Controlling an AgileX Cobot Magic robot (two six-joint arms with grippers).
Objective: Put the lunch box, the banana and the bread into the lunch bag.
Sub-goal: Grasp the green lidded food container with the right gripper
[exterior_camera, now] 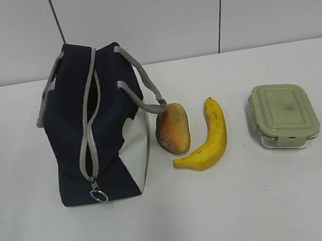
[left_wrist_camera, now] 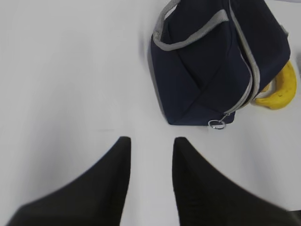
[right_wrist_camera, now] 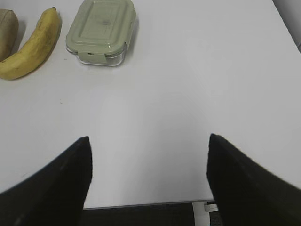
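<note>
On the white surface [exterior_camera: 268, 201] the lunch bag [exterior_camera: 98, 123] stands at about nine o'clock in the exterior view, its grey zipper [exterior_camera: 90, 127] only partly parted and the ring pull [exterior_camera: 99, 195] hanging at the near end. The bread [exterior_camera: 173, 128] lies just beside the bag's white panel, the banana [exterior_camera: 206, 137] just to three o'clock of it, and the lunch box [exterior_camera: 284, 114] well apart toward three o'clock. None of the three is in the bag. The left tool [left_wrist_camera: 150, 150] hangs over bare surface at six o'clock of the bag, jaws a modest gap apart and holding nothing; the right tool [right_wrist_camera: 148, 160] stands wide open and empty, with the lunch box toward eleven o'clock in its view. The main risk is the narrow slit: anything pushed at it could catch on the zipper edges or tip the soft bag. The grey handle [exterior_camera: 145, 90] drooping toward the bread might snag a tool. The smooth-lidded box could slide when pinched. No brand, label or writing can be read anywhere.
</note>
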